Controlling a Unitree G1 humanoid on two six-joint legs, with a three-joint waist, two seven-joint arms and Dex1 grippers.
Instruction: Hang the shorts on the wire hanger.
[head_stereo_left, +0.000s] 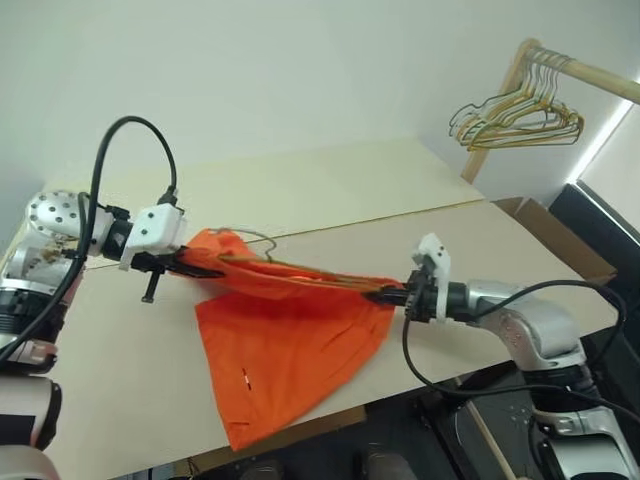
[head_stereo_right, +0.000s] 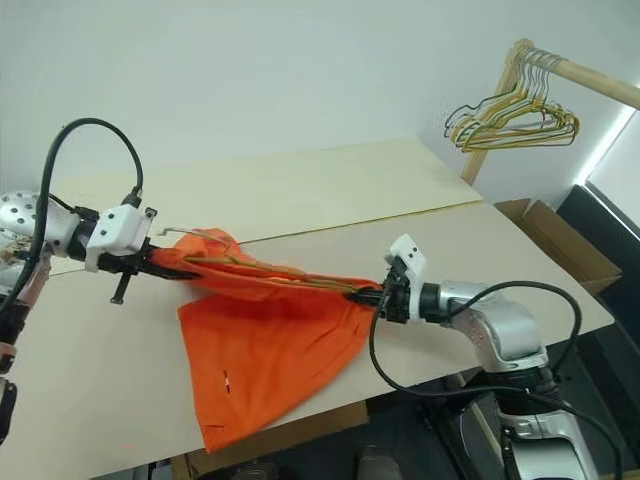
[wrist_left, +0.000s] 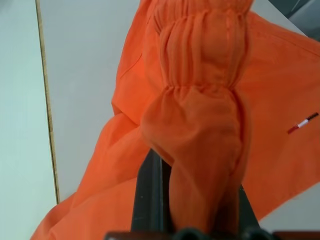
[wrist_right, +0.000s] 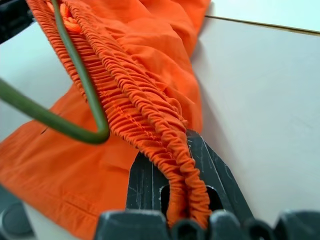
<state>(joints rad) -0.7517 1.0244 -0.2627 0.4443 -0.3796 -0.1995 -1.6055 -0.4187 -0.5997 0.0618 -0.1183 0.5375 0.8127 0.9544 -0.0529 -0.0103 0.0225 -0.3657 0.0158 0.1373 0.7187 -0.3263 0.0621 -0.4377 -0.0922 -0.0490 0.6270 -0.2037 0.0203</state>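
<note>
1. The table (head_stereo_left: 330, 190) is a pale board top with a seam running across it. Behind the seam the surface lies bare to the wall, and the near edge runs just below the hanging hem of the shorts.
2. The shorts (head_stereo_left: 285, 350), bright orange, are stretched by their gathered waistband above the table, between the two grippers. One leg drapes down onto the table top, and its lowest corner reaches the near edge.
3. The wire hanger (head_stereo_left: 250, 238) is threaded into the waistband. Its curved hook rises just behind the bunched cloth at the left end, and the right wrist view shows a bent corner of the wire (wrist_right: 95, 131) lying against the gathered elastic.
4. The left gripper (head_stereo_left: 185, 265) reaches in from the table's left side and points to the right and somewhat downward. Its jaws are clamped on the bunched left end of the waistband, which wraps over the fingers (wrist_left: 147, 200).
5. The right gripper (head_stereo_left: 385, 294) comes in from the table's right side, near the front edge, held close to level and pointing toward the left gripper. Its jaws are pinched on the right end of the elastic, which runs between the fingers (wrist_right: 142, 185).
6. Beyond the table's far right corner, a wooden rail (head_stereo_left: 590, 75) carries a bunch of spare hangers (head_stereo_left: 515, 120), well apart from the shorts.
</note>
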